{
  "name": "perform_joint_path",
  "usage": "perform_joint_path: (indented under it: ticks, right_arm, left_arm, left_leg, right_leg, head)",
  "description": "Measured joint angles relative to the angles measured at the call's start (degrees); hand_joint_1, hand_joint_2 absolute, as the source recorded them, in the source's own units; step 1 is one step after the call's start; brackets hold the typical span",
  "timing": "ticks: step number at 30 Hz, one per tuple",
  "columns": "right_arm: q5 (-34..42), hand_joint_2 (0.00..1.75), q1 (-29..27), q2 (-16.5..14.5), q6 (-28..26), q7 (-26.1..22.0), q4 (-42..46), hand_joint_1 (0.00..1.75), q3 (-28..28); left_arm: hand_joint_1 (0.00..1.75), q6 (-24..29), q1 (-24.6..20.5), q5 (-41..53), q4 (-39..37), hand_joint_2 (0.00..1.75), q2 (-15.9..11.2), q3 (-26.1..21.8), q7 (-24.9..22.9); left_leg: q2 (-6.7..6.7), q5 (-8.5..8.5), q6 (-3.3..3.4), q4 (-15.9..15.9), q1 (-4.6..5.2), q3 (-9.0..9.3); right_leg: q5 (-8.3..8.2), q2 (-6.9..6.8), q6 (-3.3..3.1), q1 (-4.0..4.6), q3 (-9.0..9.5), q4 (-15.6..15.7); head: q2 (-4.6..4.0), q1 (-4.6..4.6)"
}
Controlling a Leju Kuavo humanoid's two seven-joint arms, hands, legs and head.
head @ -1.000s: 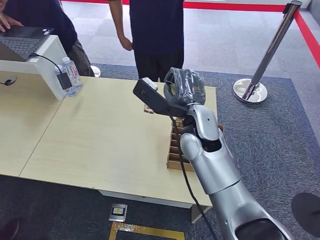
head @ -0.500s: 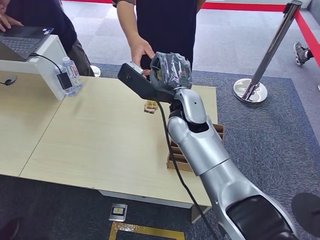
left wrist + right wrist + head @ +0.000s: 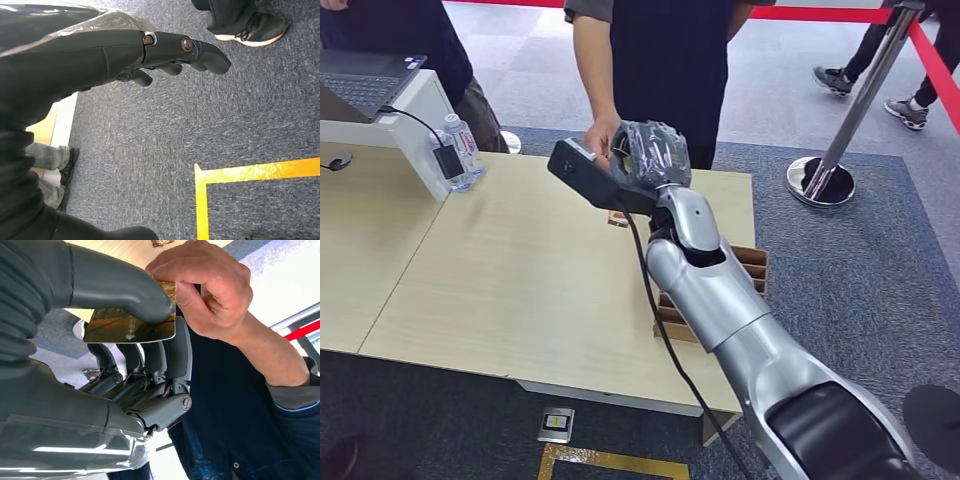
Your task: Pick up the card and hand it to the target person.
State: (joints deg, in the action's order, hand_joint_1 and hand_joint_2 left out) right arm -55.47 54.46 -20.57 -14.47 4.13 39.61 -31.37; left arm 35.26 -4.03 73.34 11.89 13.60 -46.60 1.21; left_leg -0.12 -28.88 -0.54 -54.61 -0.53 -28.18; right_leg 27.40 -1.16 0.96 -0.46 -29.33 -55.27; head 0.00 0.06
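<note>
- The right hand (image 3: 124, 365) pinches the card (image 3: 130, 326): its thick grey thumb (image 3: 124, 290) presses on one face and the darker fingers (image 3: 151, 357) back the other face.
- A person's hand (image 3: 205, 290) grips the card's far corner, just past the thumb tip, touching the card and the thumb there.
- In the head view the right hand (image 3: 648, 152), wrapped in clear plastic, is raised above the far edge of the wooden table (image 3: 509, 270), with the person's hand (image 3: 601, 135) meeting it at the fingers.
- The person's dark torso (image 3: 667, 60) stands straight behind the fingers, across the table.
- Under the right forearm a brown slotted cardboard tray (image 3: 752, 268) sits on the table; a small item (image 3: 619, 218) lies on the table below the hand, too small to name.
- Well apart from the fingers stand water bottles (image 3: 460, 148) and a laptop (image 3: 365, 82) on a white stand.
- A chrome barrier post (image 3: 848, 130) stands on the carpet, off to the side.
- The left hand (image 3: 151, 55) hangs over grey carpet, fingers loosely apart, holding nothing; a yellow floor line (image 3: 241, 172) and a shoe (image 3: 251, 27) lie beyond its fingertips.
</note>
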Motion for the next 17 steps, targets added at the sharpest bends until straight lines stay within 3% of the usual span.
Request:
perform_joint_path:
  ticks: [2, 6, 8, 17]
  right_arm:
    - [0.2, 1.75, 0.1, 0.0, 0.0, 0.0, -0.4, 1.24, -0.5]
    - [1.3, 1.75, 0.3, 0.0, -0.4, 0.1, -0.9, 0.26, -1.4]
    - [2.0, 1.75, 0.3, -0.1, -0.5, 0.1, -1.1, 0.03, -2.1]
    - [2.7, 1.75, 0.4, -0.1, -0.5, 0.0, -1.7, 0.00, -4.9]
  left_arm:
    - [0.00, 0.0, 0.0, 0.0, 0.0, 1.75, 0.0, 0.0, 0.0]
    - [0.00, 0.0, 0.0, -0.3, 0.0, 1.75, 0.0, 0.0, 0.0]
    - [0.00, 0.1, 0.0, -0.4, 0.0, 1.75, 0.0, 0.0, 0.0]
    - [0.00, 0.1, 0.0, -0.8, 0.0, 1.75, 0.0, -0.1, 0.1]
  left_leg:
    - [0.00, 0.00, 0.00, 0.0, 0.00, 0.00]
    - [0.00, 0.00, 0.00, 0.0, 0.00, 0.00]
    - [0.00, 0.00, 0.00, 0.0, 0.00, 0.00]
    - [0.00, 0.00, 0.00, 0.0, 0.00, 0.00]
  right_leg:
    - [0.00, 0.00, 0.00, 0.00, 0.00, 0.0]
    - [0.00, 0.00, 0.00, 0.00, 0.00, 0.0]
    - [0.00, 0.00, 0.00, 0.00, 0.00, 0.0]
    - [0.00, 0.00, 0.00, 0.00, 0.00, 0.0]
  head:
    - [0.00, 0.01]
    - [0.00, 0.00]
    - [0.00, -0.01]
    - [0.00, 0.00]
